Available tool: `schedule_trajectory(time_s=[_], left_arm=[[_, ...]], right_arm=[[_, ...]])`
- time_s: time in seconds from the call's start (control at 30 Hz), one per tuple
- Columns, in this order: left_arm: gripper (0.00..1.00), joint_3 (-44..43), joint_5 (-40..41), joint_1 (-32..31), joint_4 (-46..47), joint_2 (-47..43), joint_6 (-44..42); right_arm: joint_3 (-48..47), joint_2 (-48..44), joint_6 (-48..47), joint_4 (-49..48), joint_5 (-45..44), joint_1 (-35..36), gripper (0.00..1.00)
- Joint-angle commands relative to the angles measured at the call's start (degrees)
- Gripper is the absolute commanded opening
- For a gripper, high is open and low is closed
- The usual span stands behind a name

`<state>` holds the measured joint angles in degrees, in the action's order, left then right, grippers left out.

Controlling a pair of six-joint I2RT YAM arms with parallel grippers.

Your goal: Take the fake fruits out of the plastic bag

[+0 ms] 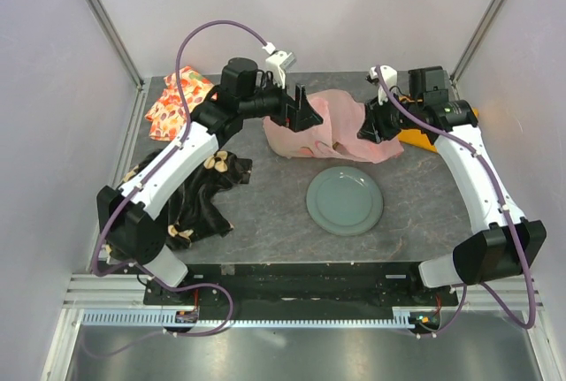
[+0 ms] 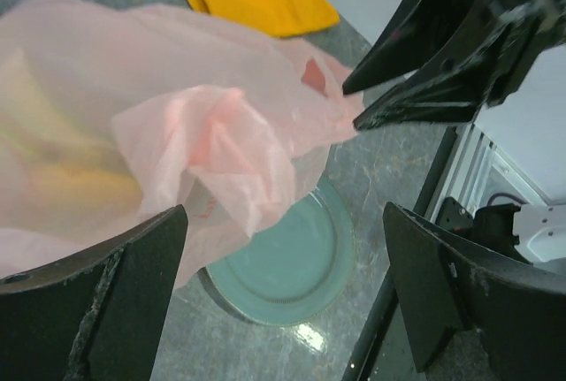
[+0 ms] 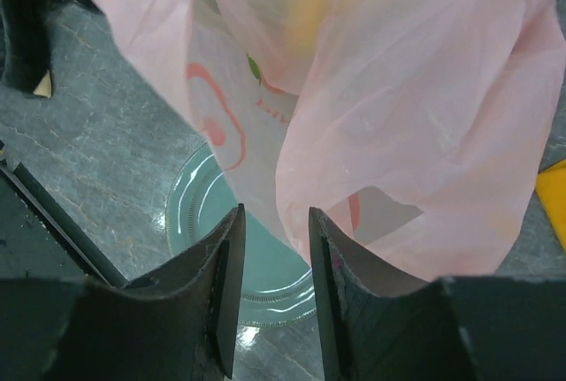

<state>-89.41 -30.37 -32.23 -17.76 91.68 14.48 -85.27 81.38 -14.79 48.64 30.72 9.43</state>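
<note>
— Closest to us, the left arm (image 1: 164, 169) and the right arm (image 1: 473, 169) are rising from the near edge of the table (image 1: 265, 231). What is lying just past them?
— That grey-green plate (image 1: 345, 201) is sitting right of centre, and a dark cloth (image 1: 199, 195) is lying crumpled under the left arm.
— And the plastic bag (image 1: 323, 129)?
— It is sitting bunched just beyond the plate, between the two grippers. Yellowish shapes, the fake fruits (image 2: 62, 178), are showing through the film, too blurred to name.
— How is the left gripper (image 1: 305, 114) standing?
— Its fingers (image 2: 133, 284) are gaping wide, holding nothing; a loose pink fold is hanging just ahead of them.
— The right gripper (image 1: 365, 129)?
— Its fingers (image 3: 221, 293) are standing narrow, with the bag's edge running down into the gap. I cannot tell whether they are pinching it.
— Farther back?
— An orange cloth (image 1: 416, 138) is peeking out beside the right gripper, and a floral fabric (image 1: 172, 102) is lying in the far left corner.
</note>
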Motion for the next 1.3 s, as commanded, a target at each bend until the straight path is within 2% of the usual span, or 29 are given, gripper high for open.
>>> schedule_trajectory(time_s=[0.0,0.07,0.2,0.27,0.37,0.47,0.6,0.67,0.77,0.8,0.83,0.87,1.0,1.17,1.27], left_arm=[[0.99,-3.7,-2.1,0.4,0.9,-1.9,-0.8],[0.99,-3.8,0.5,-0.1,2.6,-2.9,-1.0],[0.99,-6.4,5.8,-0.9,0.7,-0.7,-8.7],[0.99,-7.3,5.7,-0.9,-1.0,1.5,-12.8],[0.99,-7.3,2.5,-0.9,-1.2,3.1,-14.3],[0.99,-6.3,0.2,-1.2,-1.3,4.6,-14.3],[0.99,-4.9,2.2,-1.3,-1.5,6.6,-17.2],[0.96,-5.2,2.8,-1.3,-1.6,7.6,-17.9],[0.75,-6.0,-0.9,-1.3,-1.6,8.9,-17.8],[0.42,-6.0,-2.6,-1.3,-1.5,8.8,-18.4],[0.17,-5.5,-4.8,-1.3,-1.7,8.4,-18.4],[0.02,-5.0,-5.1,-1.3,-1.6,7.9,-18.3],[0.02,-0.8,-8.4,-1.2,-4.1,4.2,-20.5],[0.02,8.0,-10.7,-1.0,-7.7,-4.5,-24.5],[0.02,12.1,-10.8,-1.0,-10.0,-9.2,-29.2]], right_arm=[[-1.3,0.7,-3.7,1.6,4.4,0.1,0.4],[-1.4,0.7,-3.8,2.2,6.2,0.1,0.4],[-0.2,-0.7,-3.8,3.0,7.2,0.1,0.44],[-0.1,-1.4,-3.9,4.3,8.0,0.1,0.48],[0.1,-2.3,-4.1,6.0,9.0,0.1,0.48],[1.7,-2.8,-4.8,7.5,9.5,0.1,0.45],[4.8,-2.8,-4.9,7.6,9.8,0.7,0.41],[6.3,-1.6,-5.0,7.3,10.1,1.0,0.41],[6.8,2.1,-3.8,6.2,10.2,2.3,0.41],[6.7,3.1,-2.9,5.3,9.8,2.9,0.4],[6.2,4.8,-0.7,2.9,8.6,3.0,0.4],[5.7,5.9,0.5,1.5,7.6,3.2,0.39],[1.2,12.5,2.7,-3.2,4.9,3.9,0.4],[-6.5,23.9,3.1,-6.6,-7.0,5.0,0.35],[-11.7,28.9,3.3,-8.6,-10.1,4.9,0.35]])
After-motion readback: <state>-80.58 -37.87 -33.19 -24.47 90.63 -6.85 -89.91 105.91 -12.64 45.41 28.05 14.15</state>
